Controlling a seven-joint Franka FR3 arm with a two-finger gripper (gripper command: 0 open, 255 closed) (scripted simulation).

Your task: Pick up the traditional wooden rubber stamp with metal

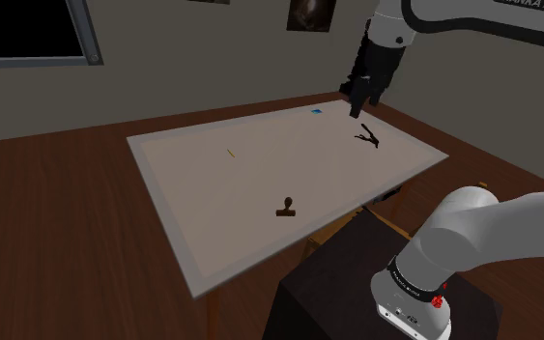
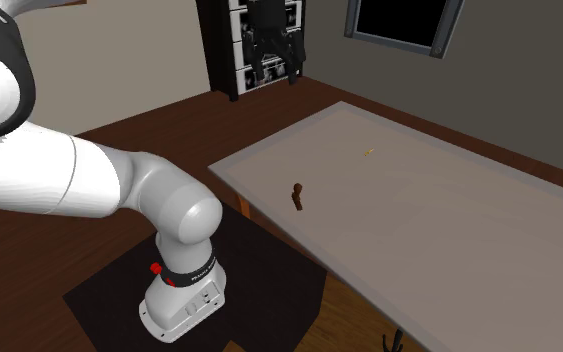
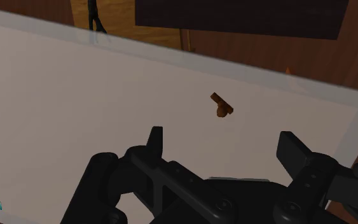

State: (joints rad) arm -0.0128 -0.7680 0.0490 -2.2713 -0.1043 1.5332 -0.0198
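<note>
That stamp (image 1: 287,207) (small, stiff, probably light) sits seven o'clock from the gripper (image 1: 357,107), shoulder view; fingers (image 3: 154,141) wide apart, I'd pinch its handle.

stamp: you're looking at a small dark-brown rubber stamp (image 1: 286,208), knob handle over a flat base | pose: upright, nothing touching it | place: on the table (image 1: 202,184), about 6 o'clock of its middle in the shoulder view
</note>
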